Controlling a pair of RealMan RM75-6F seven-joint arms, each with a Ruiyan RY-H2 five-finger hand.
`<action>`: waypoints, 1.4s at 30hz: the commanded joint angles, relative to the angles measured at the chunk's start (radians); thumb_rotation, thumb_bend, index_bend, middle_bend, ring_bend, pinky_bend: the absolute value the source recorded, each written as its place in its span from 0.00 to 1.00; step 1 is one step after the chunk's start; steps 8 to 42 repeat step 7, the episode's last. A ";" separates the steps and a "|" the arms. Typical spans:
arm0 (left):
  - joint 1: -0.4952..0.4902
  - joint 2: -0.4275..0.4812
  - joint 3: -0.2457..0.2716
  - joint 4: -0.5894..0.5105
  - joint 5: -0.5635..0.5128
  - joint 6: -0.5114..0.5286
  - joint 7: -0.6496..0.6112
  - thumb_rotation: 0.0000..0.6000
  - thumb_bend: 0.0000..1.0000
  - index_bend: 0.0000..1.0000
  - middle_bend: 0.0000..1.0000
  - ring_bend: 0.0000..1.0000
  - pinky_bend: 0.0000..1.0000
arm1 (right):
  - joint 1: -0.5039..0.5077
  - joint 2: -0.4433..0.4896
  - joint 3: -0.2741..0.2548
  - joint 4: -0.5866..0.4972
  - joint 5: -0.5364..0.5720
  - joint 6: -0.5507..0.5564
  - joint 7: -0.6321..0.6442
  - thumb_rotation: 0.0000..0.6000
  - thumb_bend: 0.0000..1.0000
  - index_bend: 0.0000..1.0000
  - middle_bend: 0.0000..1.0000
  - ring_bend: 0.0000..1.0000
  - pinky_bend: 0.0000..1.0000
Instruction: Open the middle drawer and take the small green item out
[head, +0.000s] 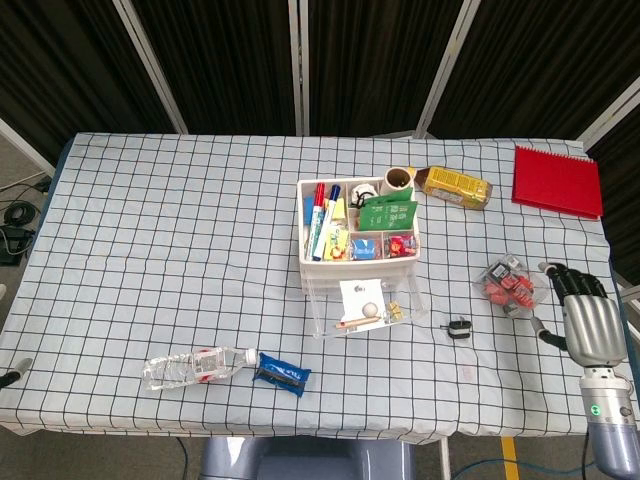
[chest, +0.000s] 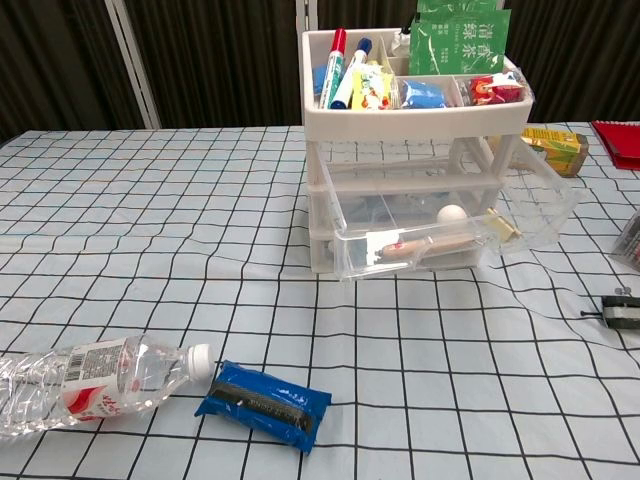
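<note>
Sitting on the worktop (head: 200, 250), the small green item (head: 458, 327) is already out, right of the open middle drawer (head: 365, 310); right robot hand (head: 590, 325) hovers empty, fingers spread, further right. Left's barely in view.

grey right hand (head: 592, 325), black fingers

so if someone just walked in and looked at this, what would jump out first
Probably the white drawer organizer mid-table, its top tray crammed with markers and packets and its clear middle drawer pulled open with a small white ball inside. Next, the red notebook at the far right corner. Then the right hand, fingers spread and empty, near a small dark item on the cloth.
</note>
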 joint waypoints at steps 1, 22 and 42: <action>-0.004 -0.012 -0.002 0.014 -0.015 -0.013 0.012 1.00 0.08 0.00 0.00 0.00 0.00 | -0.041 -0.028 -0.017 0.097 -0.078 0.054 0.045 1.00 0.14 0.08 0.00 0.00 0.00; -0.015 -0.039 -0.003 0.045 -0.035 -0.042 0.026 1.00 0.08 0.00 0.00 0.00 0.00 | -0.071 -0.061 -0.018 0.171 -0.148 0.104 0.087 1.00 0.12 0.00 0.00 0.00 0.00; -0.015 -0.039 -0.003 0.045 -0.035 -0.042 0.026 1.00 0.08 0.00 0.00 0.00 0.00 | -0.071 -0.061 -0.018 0.171 -0.148 0.104 0.087 1.00 0.12 0.00 0.00 0.00 0.00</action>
